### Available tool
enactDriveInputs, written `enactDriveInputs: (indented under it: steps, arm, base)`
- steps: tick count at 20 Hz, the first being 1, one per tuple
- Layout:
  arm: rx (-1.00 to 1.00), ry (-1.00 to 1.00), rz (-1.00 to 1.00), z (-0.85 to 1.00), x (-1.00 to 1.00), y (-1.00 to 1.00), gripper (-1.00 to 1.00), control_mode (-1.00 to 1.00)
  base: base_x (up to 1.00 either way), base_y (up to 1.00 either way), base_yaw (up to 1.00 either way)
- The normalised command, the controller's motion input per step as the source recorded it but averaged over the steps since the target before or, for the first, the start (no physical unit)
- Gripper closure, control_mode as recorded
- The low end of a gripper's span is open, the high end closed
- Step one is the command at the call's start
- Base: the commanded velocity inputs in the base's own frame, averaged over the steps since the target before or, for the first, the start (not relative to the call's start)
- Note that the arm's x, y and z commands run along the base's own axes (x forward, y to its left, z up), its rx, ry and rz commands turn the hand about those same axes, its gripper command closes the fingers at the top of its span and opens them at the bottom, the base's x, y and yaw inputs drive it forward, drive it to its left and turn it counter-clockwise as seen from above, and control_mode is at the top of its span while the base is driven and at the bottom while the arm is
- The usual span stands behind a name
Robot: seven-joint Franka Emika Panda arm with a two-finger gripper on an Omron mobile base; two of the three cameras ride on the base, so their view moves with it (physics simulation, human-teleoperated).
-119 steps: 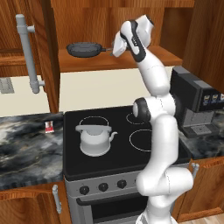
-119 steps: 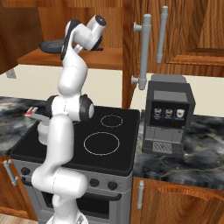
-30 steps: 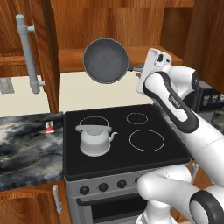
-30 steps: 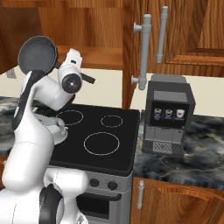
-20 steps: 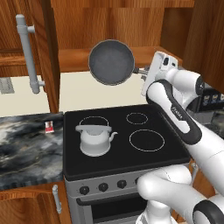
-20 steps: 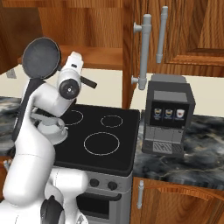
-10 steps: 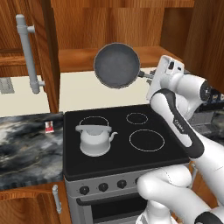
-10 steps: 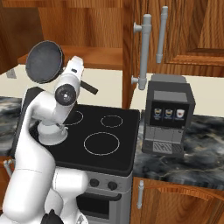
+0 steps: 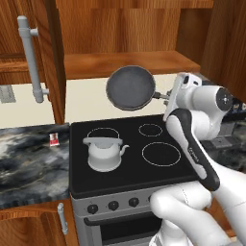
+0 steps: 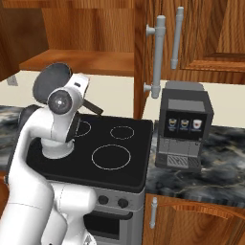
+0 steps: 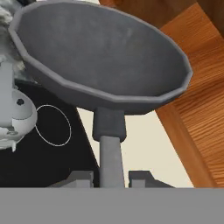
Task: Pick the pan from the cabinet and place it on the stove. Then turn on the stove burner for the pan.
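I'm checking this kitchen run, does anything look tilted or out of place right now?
Yes: the small dark grey frying pan is held in the air by its thin handle in the gripper, tipped on edge above the black glass stove, its bowl facing sideways.

stove [image 9: 132, 166]: black glass cooktop with white ring outlines, grey front with black knobs
on stove: white kettle [image 9: 103, 153], on the front left ring
left counter [image 9: 29, 163]: dark marbled stone; a small red and white item [image 9: 54, 139] by the stove's edge
right counter [image 10: 201, 177]: black coffee machine [image 10: 184, 127] just beside the stove
cabinet shelf [image 9: 120, 63]: bare wood
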Motion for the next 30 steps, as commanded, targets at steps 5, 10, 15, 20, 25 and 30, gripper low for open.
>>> enactDriveInputs:
  steps: [5,10,15,20,25,30]
  arm:
    - [0.00,0.20,-0.07,-0.25,-0.30,-0.27,1.00,-1.00]
    - [0.00,0.09,-0.08,-0.15,-0.35,-0.38,1.00,-1.00]
    - [0.00,0.08,-0.07,-0.23,-0.38,-0.26,1.00,-1.00]
    - [0.01,0.01,-0.04,-0.06,-0.26,-0.19,1.00,-1.00]
    - [0.03,0.00,0.00,0.00,-0.12,-0.04,1.00,-1.00]
    - [0.00,0.03,0.00,-0.08,-0.01,0.00,1.00,-1.00]
  base:
    - [0.00,0.00,0.00]
    - [0.00,0.00,0.00]
    - [0.00,0.00,0.00]
    - [0.00,0.00,0.00]
    - [0.00,0.00,0.00]
    - [0.00,0.00,0.00]
